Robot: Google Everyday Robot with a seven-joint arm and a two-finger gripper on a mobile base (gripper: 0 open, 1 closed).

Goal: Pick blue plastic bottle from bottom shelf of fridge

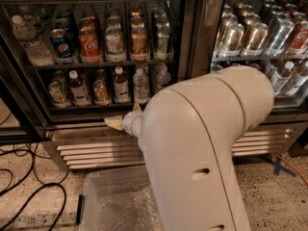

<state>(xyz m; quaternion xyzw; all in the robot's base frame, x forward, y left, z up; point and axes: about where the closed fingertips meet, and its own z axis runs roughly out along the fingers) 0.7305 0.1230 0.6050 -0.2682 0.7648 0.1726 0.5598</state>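
Camera view shows you one clear bin at the bottom with crinkly wrap inside. The bottom shelf holds six front drinks, including the blue plastic bottle. The gripper sits just below; you cannot tell its grip.

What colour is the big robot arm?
Creamy beige, seen in the camera view. The arm ends in the gripper, in front of the bottom shelf.

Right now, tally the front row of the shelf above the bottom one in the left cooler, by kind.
Drink cans: 5
Clear water bottle: 1
Total: 6
The gripper sits just below the bottom shelf, in front of the base panel.
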